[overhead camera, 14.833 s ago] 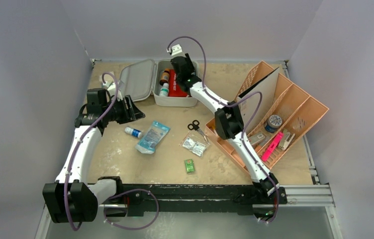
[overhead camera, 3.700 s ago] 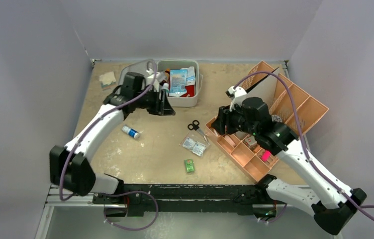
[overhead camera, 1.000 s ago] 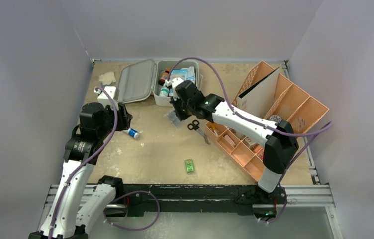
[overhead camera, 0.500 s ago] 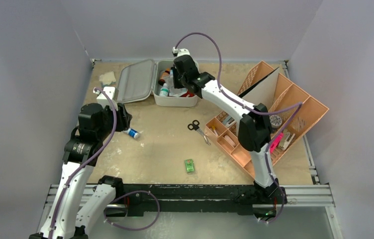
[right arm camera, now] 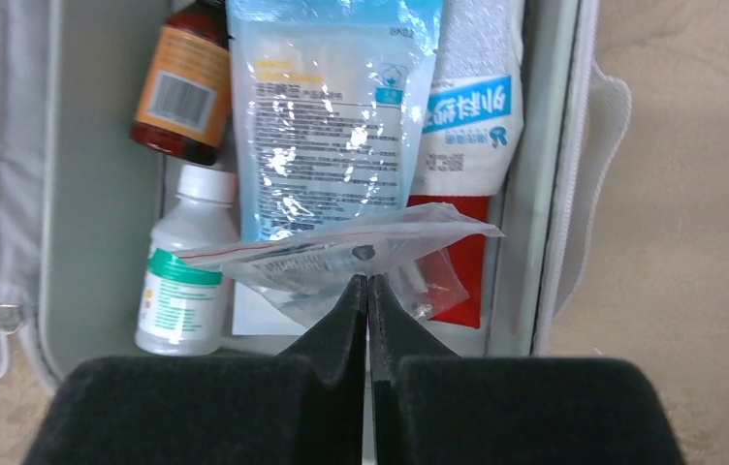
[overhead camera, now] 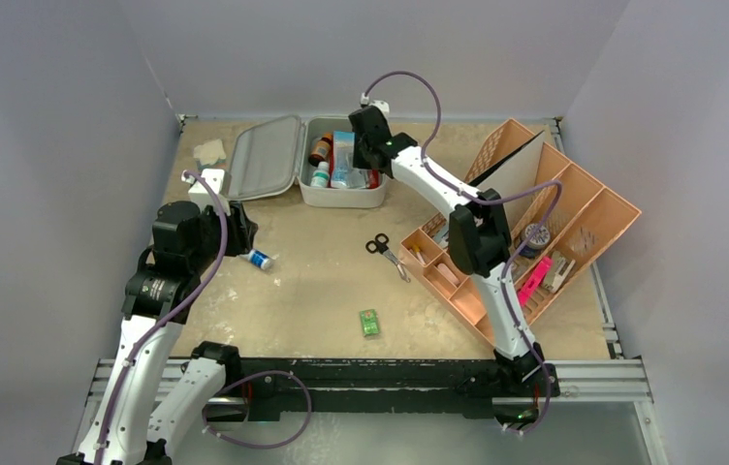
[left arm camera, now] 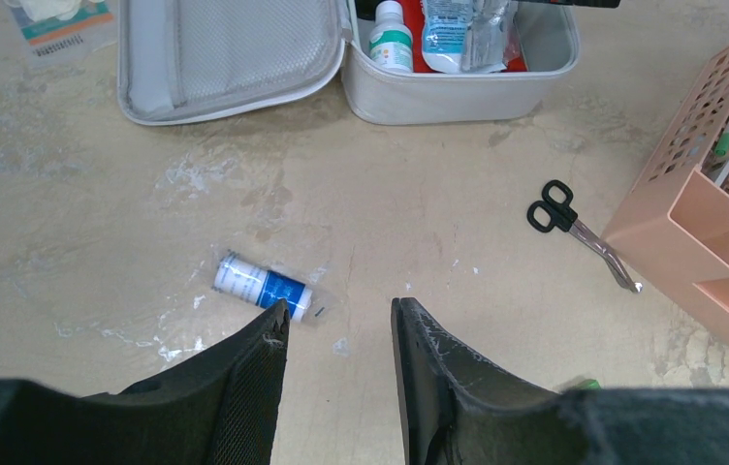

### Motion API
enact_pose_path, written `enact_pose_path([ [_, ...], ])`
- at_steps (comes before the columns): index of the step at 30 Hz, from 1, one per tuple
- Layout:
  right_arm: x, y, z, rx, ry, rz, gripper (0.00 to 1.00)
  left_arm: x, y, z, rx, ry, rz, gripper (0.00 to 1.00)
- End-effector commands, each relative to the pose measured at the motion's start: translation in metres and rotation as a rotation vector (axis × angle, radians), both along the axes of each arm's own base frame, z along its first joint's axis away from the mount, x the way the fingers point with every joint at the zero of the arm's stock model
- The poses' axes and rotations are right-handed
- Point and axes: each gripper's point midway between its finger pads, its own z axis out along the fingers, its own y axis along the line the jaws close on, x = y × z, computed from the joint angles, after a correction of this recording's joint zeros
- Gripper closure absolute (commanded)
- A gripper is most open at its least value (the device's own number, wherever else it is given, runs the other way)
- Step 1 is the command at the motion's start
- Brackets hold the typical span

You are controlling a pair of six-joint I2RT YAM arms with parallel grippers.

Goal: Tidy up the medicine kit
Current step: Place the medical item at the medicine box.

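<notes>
Inside the medicine kit (right arm camera: 99, 242), two bottles (right arm camera: 181, 291)

On the beige counter (overhead camera: 322, 291) a small blue-and-white bottle (overhead camera: 259, 259) lay on its side at the left. Black-handled scissors (overhead camera: 388, 256) lay just beside the orange compartmented tray (overhead camera: 601, 215) — a pink item (overhead camera: 533, 281) and a round dark-lidded tin (overhead camera: 535, 234) inside it — and a green packet (overhead camera: 370, 323) lay alone nearer the front. A clear zip bag (right arm camera: 341, 254) lay across a blue-printed pouch (right arm camera: 327, 116).
</notes>
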Motion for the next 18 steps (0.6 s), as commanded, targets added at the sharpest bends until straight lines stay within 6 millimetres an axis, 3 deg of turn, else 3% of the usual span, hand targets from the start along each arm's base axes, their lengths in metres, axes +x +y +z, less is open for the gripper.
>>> enact_pose_path([
  [1,0.001,-0.012,0.007,-0.017,0.025,-0.074,1.0,0.003,-0.003,0.002,0.001,-0.021,-0.018,0.59],
  [6,0.006,-0.023,-0.009,-0.072,0.051,-0.093,1.0,0.004,-0.003,0.001,0.002,-0.016,-0.017,0.59],
  [9,0.011,-0.019,-0.012,-0.081,0.026,-0.061,1.0,0.004,-0.003,0.0,0.003,-0.012,-0.017,0.59],
  [18,0.035,-0.005,0.0,-0.152,-0.114,0.099,1.0,0.004,-0.003,-0.002,0.005,-0.005,-0.015,0.59],
])
